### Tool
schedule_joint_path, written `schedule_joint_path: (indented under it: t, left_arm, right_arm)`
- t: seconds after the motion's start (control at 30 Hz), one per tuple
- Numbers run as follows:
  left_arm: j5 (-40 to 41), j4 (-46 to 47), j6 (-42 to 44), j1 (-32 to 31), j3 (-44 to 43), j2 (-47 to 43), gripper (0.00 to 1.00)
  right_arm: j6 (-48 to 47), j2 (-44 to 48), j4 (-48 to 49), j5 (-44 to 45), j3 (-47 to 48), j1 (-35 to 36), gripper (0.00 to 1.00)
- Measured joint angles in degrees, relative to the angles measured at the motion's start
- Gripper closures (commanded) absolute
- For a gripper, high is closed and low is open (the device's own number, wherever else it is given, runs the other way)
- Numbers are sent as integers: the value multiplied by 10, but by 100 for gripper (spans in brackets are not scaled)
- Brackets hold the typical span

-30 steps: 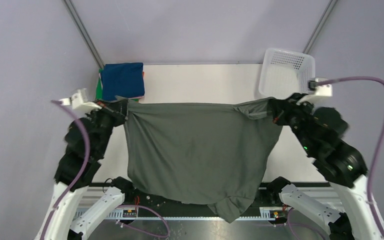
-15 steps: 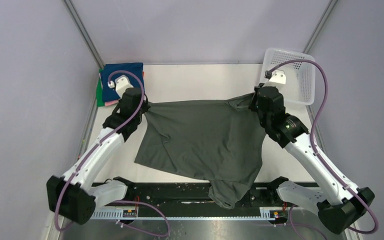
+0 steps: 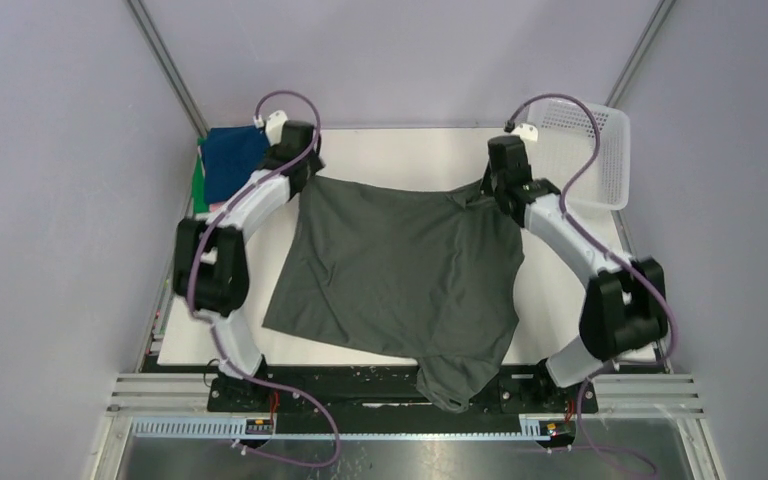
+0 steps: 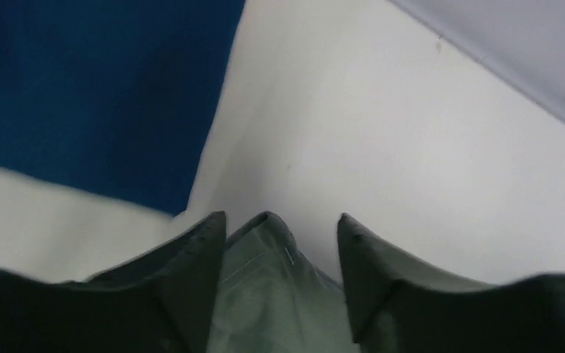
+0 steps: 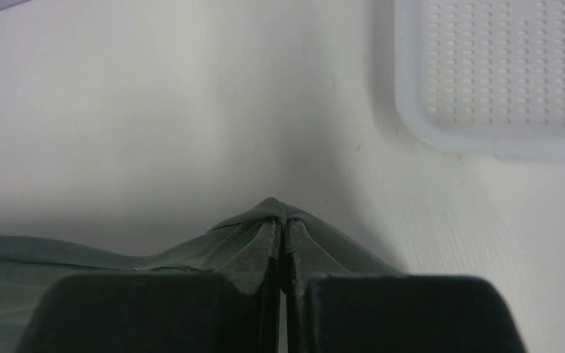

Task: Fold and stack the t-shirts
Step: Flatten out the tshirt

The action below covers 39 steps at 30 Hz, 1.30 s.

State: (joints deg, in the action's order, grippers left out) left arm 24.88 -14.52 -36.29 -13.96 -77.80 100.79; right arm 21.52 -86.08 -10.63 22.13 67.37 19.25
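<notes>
The white bench carries your dark grey-green cloth t-shirt, spread flat with its long axis running left to right and its near sleeve drooping off the front edge. Every bit of it lies nearward of both claws. Your right claw is clamped tight on the far-right corner. Your left claw stands apart at the far-left corner, cloth loose between its fingers. The folded navy blue t-shirt sits just to its left, so your left arm is the nearer one.
</notes>
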Motion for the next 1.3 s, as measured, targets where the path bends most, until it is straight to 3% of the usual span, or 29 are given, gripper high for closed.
schedule_joint_path:
  t: [0.03, 0.07, 0.2, 0.3, 0.43, 0.7, 0.97, 1.13, 1.3]
  left_arm:
    - [-1, -5, 3, 2, -42, 40, 1]
    - [-2, -11, 7, 5, -77, 73, 1]
    - [-29, -64, -1, 23, -215, 175, 1]
    - [-50, -76, -2, 33, -212, 171, 1]
    - [-87, -63, -8, 38, -135, 114, 1]
    - [-184, -7, -32, 19, 43, -5, 1]
    - [-248, 13, -49, 2, 156, -11, 1]
    - [-253, 17, -57, 4, 176, -11, 1]
    - [-242, 17, -60, 6, 205, -19, 1]
  right_arm:
    - [0, -34, 2, -2, 23, -7, 78]
    - [1, -66, 7, -2, 46, -13, 54]
    - [-8, -209, -13, -10, 202, -31, 3]
    - [-14, -244, -19, -24, 249, -36, 0]
    - [-14, -238, -44, -39, 252, -36, 0]
    - [21, -202, -67, -112, 177, -36, 0]
    - [66, -275, -76, -188, 185, -36, 1]
    - [92, -356, -93, -203, 238, -35, 1]
    - [114, -471, -136, -210, 401, -36, 0]
